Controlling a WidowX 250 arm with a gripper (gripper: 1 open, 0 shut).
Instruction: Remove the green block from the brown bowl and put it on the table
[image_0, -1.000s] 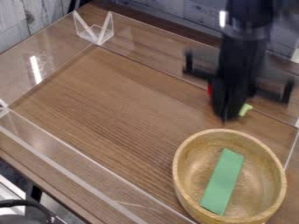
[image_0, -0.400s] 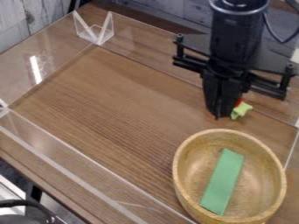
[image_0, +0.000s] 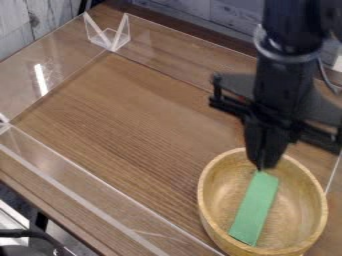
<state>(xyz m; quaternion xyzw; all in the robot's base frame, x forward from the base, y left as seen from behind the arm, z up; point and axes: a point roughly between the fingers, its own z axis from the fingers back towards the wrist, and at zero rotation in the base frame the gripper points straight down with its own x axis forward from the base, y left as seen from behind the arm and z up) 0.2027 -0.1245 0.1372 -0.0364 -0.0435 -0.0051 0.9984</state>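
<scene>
Camera view, single frame over a wood-grain worktop (image_0: 120, 110) with clear acrylic walls (image_0: 40, 150).

Item 1, tool (image_0: 267, 162): black, pointing straight down, tip now at the upper rim of the bowl in the lower right of the frame. A second earlier it hung higher in the frame, beside a small red and green toy near the right edge; it has since travelled down the frame and dropped toward the bowl. Jaws closed, fingers together, nothing between them.

Item 2, green block (image_0: 255, 207): long, flat, light-green bar, lying on a slant inside the bowl, its upper end just below the tool tip. Position unchanged across the views. Whether the tool tip touches it cannot be told.

Item 3, brown bowl (image_0: 214, 200): wide, shallow, tan wood, thick rim, lower right corner, partly cut by the frame edge. Not displaced.

Item 4, the toy: now hidden behind the arm.

Assessment: approach stage is nearly complete; the block is not yet grasped. With the jaws shut, the tool probably needs to open before it can take the bar. Bare worktop to the left offers room for placement.
</scene>
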